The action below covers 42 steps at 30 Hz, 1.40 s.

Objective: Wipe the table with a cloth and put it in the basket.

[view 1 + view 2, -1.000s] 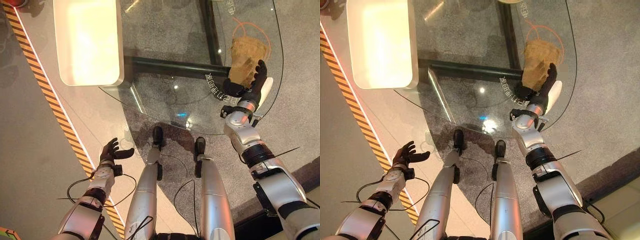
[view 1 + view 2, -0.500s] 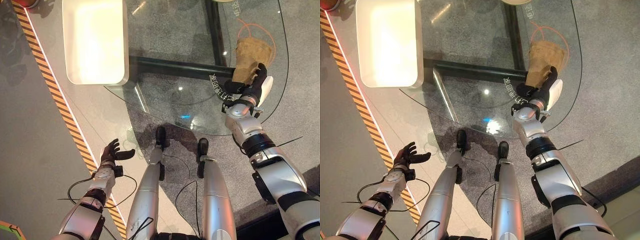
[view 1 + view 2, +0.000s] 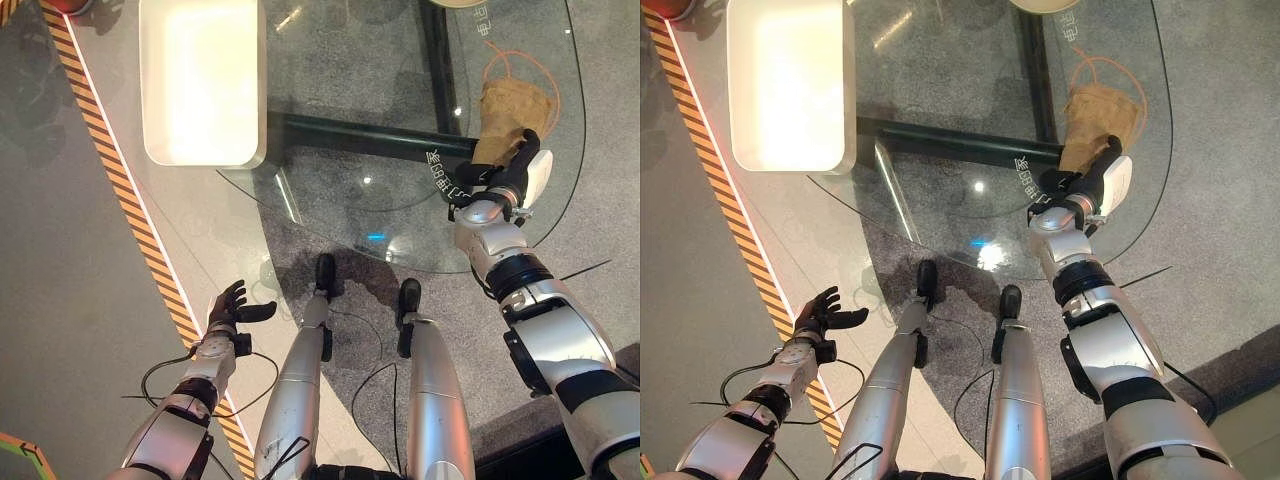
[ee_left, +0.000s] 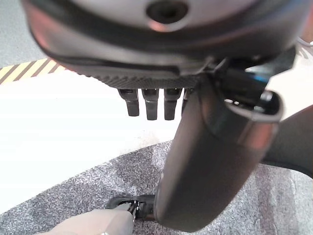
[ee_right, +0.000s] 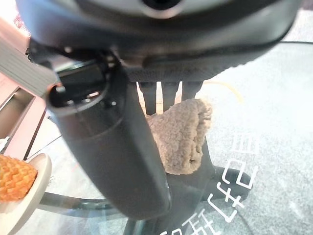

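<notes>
The brown cloth (image 3: 512, 108) lies on the glass table (image 3: 340, 90), near its right edge, inside an orange ring (image 3: 545, 75) marked on the glass; the right hand (image 3: 508, 172) rests on the near end of the cloth, with its fingers (image 5: 161, 94) reaching over the fabric and its black thumb beside it; I cannot tell if the fingers really grasp the cloth or only press on it; the left hand (image 3: 232, 306) hangs low over the floor beside a yellow and black striped line (image 3: 120, 190), well apart from the table, with relaxed spread fingers and holding nothing; a white tray (image 3: 205, 80) sits at the left part of the table; a plate with an orange thing (image 5: 17, 178) stands on the glass near the right hand.
</notes>
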### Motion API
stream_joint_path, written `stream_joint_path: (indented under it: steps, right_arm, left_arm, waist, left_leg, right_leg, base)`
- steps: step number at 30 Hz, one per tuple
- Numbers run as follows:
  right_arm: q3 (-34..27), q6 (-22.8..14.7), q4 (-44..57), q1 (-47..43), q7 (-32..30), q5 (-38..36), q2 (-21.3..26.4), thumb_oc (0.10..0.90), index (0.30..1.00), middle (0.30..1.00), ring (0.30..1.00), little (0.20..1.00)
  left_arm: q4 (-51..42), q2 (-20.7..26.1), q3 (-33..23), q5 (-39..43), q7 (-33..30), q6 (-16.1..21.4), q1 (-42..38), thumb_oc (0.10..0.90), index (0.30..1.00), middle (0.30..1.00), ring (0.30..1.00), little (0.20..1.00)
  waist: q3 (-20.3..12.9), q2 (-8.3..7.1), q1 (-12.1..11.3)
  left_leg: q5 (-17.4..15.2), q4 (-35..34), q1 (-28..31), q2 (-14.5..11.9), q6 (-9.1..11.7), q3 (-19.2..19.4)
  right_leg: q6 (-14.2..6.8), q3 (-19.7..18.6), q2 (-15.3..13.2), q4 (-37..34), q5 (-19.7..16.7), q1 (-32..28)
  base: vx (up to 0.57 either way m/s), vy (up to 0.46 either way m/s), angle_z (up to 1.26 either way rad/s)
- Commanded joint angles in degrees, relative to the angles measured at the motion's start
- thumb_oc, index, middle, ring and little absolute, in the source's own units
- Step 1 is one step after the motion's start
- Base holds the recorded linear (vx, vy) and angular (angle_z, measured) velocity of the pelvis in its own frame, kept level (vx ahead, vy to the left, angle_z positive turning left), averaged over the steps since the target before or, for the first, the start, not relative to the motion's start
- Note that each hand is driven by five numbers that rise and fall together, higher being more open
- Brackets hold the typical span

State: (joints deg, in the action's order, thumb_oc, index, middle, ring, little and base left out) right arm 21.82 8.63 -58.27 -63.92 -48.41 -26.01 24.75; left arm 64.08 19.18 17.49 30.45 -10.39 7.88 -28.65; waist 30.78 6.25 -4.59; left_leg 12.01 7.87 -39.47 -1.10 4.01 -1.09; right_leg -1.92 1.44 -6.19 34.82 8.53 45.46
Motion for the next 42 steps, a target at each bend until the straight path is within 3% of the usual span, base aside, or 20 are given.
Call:
stream_joint_path:
  steps: [1,9,10,11,13,19,34,36,42]
  right_arm:
    - [2.53,-0.90,-1.03,-4.07,-0.51,5.36,4.81,0.800,0.900,0.900,0.900,0.900]
    - [3.58,0.16,-3.66,-4.76,0.39,9.01,5.54,0.800,0.900,0.900,0.900,0.900]
    - [4.00,0.94,-3.98,-4.95,0.79,9.86,5.71,0.726,0.836,0.836,0.836,0.826]
    - [4.08,0.98,-4.12,-4.94,0.91,9.97,5.73,0.726,0.836,0.836,0.836,0.826]
    - [4.31,1.52,-4.89,-4.78,2.16,11.65,5.78,0.100,0.300,0.300,0.300,0.200]
    - [6.52,3.62,-6.62,-5.09,4.61,14.65,6.18,0.100,0.300,0.300,0.300,0.200]
    - [7.30,0.66,-6.61,-5.36,4.59,14.01,5.89,0.100,0.300,0.300,0.300,0.200]
    - [7.92,-0.58,-5.17,-5.63,5.26,14.70,5.56,0.100,0.300,0.300,0.300,0.200]
    - [11.71,0.39,2.33,-7.15,5.40,16.36,4.56,0.100,0.300,0.300,0.300,0.200]
  left_arm:
    - [1.39,0.57,2.21,-0.48,-0.92,0.84,0.40,0.800,0.900,0.900,0.900,0.900]
    - [1.30,0.80,2.73,-0.10,-0.87,0.61,-0.15,0.800,0.900,0.900,0.900,0.900]
    - [1.31,0.95,2.93,0.07,-0.95,0.53,-0.36,0.800,0.900,0.900,0.900,0.900]
    - [1.41,0.96,2.96,0.11,-0.92,0.60,-0.37,0.800,0.900,0.900,0.900,0.900]
    - [1.31,1.17,2.86,0.05,-0.82,0.41,-0.50,0.800,0.900,0.900,0.900,0.900]
    - [0.97,1.76,2.95,0.04,-0.43,-0.25,-0.96,0.800,0.900,0.900,0.900,0.900]
    - [0.66,2.27,3.15,0.17,-0.30,-0.82,-1.45,0.800,0.900,0.900,0.900,0.900]
    - [0.23,2.23,3.26,0.15,-0.72,-1.05,-1.34,0.800,0.900,0.900,0.900,0.900]
    - [-1.07,2.30,3.55,0.34,-0.74,-1.47,-1.16,0.800,0.900,0.900,0.900,0.900]
  waist:
    - [-0.99,1.66,-0.08]
    - [-0.99,1.78,-0.20]
    - [-0.99,1.75,-0.22]
    - [-0.99,1.73,-0.22]
    - [-0.99,1.68,-0.24]
    - [-0.99,1.74,-0.53]
    - [-0.99,1.57,-0.65]
    - [-0.99,1.49,-0.70]
    - [-0.99,1.39,-0.88]
  left_leg:
    - [-9.83,9.26,-0.89,1.82,-1.32,-0.91]
    - [-9.87,9.79,-1.93,1.84,-1.48,-1.07]
    - [-9.84,9.87,-2.13,1.84,-1.48,-1.18]
    - [-9.83,9.89,-2.17,1.85,-1.49,-1.21]
    - [-9.84,9.95,-2.29,1.90,-1.55,-1.33]
    - [-9.76,9.94,-2.61,1.93,-1.71,-1.41]
    - [-9.72,9.95,-2.81,1.92,-1.74,-1.65]
    - [-9.73,9.86,-2.90,1.88,-1.68,-1.62]
    - [-9.35,9.26,-2.78,2.01,-1.44,-1.74]
  right_leg:
    - [-2.19,3.02,-3.42,-13.36,-8.56,-2.24]
    - [-2.35,2.95,-3.28,-12.89,-8.66,-1.14]
    - [-2.38,2.94,-3.24,-12.78,-8.68,-0.95]
    - [-2.38,2.93,-3.20,-12.74,-8.68,-0.90]
    - [-2.40,2.91,-3.04,-12.62,-8.65,-0.77]
    - [-2.50,3.25,-3.16,-12.55,-8.78,-0.46]
    - [-2.61,3.49,-3.02,-12.71,-8.94,-0.46]
    - [-2.66,3.59,-3.04,-12.91,-9.05,-0.38]
    - [-2.63,3.89,-3.15,-13.54,-9.34,-0.54]
  base:
    - [0.00,0.000,0.00]
    - [0.01,-0.001,0.03]
    - [0.01,-0.014,0.08]
    - [0.01,-0.016,0.04]
    - [0.00,0.000,0.00]
    - [0.00,0.000,0.00]
    - [0.00,-0.001,0.00]
    - [0.00,0.000,0.00]
    - [0.00,0.000,0.00]
